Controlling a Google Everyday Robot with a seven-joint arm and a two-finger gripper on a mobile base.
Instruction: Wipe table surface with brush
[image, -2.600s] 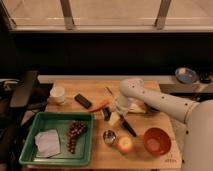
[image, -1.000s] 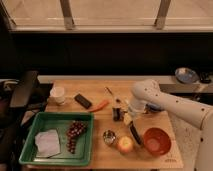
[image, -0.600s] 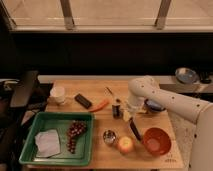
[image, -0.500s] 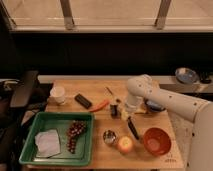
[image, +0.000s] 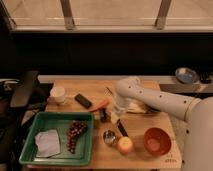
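One arm reaches in from the right edge of the surface (image: 93, 90), and its gripper (image: 115, 115) is down near the middle, low over the wood. The fingers are closed tight. A short dark stub, part of the gripper, is on the side toward the green tray (image: 60, 115). Whether the fingers actually have the brush clamped or only touch it cannot be told.

Judged from this, the task is at an early stage. The wood shows no wiped track, so nearly all of the surface is left to cover.

Room to sweep looks scarce. A black-handled utensil (image: 121, 129), a metal cup (image: 109, 136) and an apple (image: 125, 145) lie toward the near edge, close to the gripper. An orange bowl (image: 157, 141) sits by the near right corner and the tray fills the near left corner. A black block (image: 83, 100) and a white cup (image: 58, 93) lie toward the far left corner.
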